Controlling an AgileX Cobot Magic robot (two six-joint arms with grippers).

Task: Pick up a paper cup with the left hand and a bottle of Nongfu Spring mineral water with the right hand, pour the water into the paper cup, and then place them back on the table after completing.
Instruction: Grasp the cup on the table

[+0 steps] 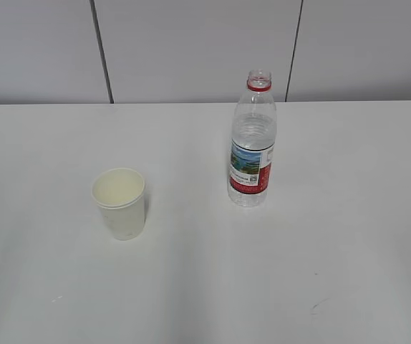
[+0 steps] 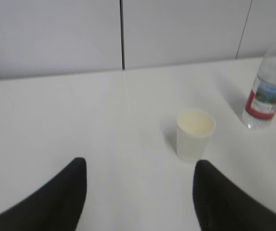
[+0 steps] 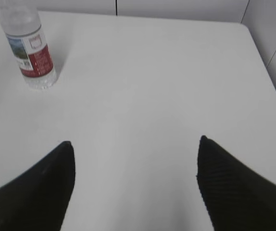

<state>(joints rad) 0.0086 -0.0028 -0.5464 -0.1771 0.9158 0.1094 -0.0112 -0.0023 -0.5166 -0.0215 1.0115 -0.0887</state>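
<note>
A white paper cup (image 1: 120, 203) stands upright on the white table (image 1: 334, 251), left of centre. A clear Nongfu Spring bottle (image 1: 253, 143) with a red label and no cap stands upright to its right, with water in it. Neither arm shows in the exterior view. In the left wrist view my left gripper (image 2: 140, 166) is open and empty, with the cup (image 2: 194, 133) ahead and right of it and the bottle (image 2: 269, 86) at far right. In the right wrist view my right gripper (image 3: 135, 147) is open and empty, with the bottle (image 3: 31, 48) far ahead at upper left.
A grey panelled wall (image 1: 191, 43) runs behind the table's far edge. The table's right edge and corner (image 3: 253, 38) show in the right wrist view. A few small dark specks (image 1: 318, 307) lie near the front of the table.
</note>
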